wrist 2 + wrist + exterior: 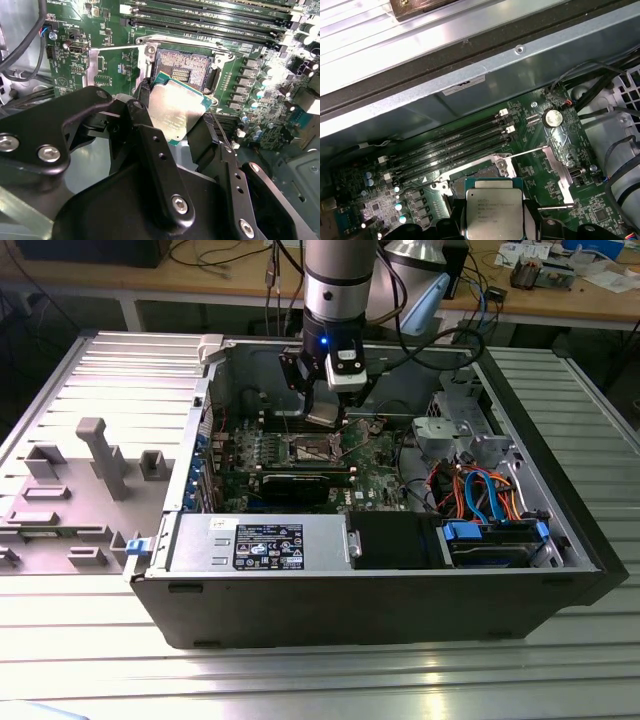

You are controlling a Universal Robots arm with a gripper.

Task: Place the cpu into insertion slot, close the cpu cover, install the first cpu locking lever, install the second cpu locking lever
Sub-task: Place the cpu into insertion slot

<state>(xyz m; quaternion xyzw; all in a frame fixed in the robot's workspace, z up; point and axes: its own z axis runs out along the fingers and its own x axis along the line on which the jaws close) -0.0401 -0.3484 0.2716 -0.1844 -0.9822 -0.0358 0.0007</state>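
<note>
My gripper (175, 114) is shut on the cpu (176, 107), a flat square chip with a silver-grey top, held by two opposite edges between black fingers (144, 100). The chip hangs tilted just above the insertion slot (182, 66), a dark square socket with a silver rim on the green board, and is not seated in it. In the first wrist view the cpu (493, 210) partly hides the insertion slot (496, 162). The cpu cover (556, 167) is swung open beside the socket, seen also as a silver cover plate (94, 66). In the exterior view the gripper (325, 408) hovers over the insertion slot (312, 448).
Long black memory slots (455, 145) run beside the socket. A black graphics card (290, 485) lies across the board. The open computer case (300, 610) has a power supply at the front and a drive cage with cables (480, 490) on the exterior view's right.
</note>
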